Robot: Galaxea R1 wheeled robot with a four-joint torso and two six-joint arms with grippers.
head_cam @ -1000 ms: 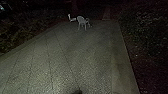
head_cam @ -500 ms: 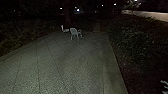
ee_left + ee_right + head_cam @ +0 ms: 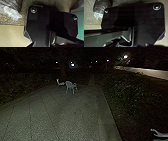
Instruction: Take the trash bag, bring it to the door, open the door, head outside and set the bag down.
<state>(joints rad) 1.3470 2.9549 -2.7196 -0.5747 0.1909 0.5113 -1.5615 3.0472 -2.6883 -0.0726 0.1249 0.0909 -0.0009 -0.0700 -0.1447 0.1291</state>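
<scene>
The trash bag shows as a dark, wrinkled bundle (image 3: 15, 3) with crumpled clear plastic (image 3: 11, 12) in the left wrist view. The right wrist view has the same kind of dark bag (image 3: 102, 5) with a pale plastic end (image 3: 98, 15), seen against speckled paving. Whether the bag rests on the ground or hangs just above it, I cannot tell. The robot's dark plate covers part of the scene beside it in both wrist views. Whether either gripper holds the bag cannot be made out.
Paved ground (image 3: 57, 117) stretches ahead in the dark. White chairs (image 3: 71, 85) stand near its far end. Dark bushes (image 3: 127, 94) border the right edge, with a pale branching object (image 3: 160, 134) at the lower right. Distant lights (image 3: 72, 64) glow beyond.
The head camera's view has tilted up and shifted, bringing in the distant lights, the pale band at upper right and the pale object at lower right. A dark shape at the bottom edge has left the view.
</scene>
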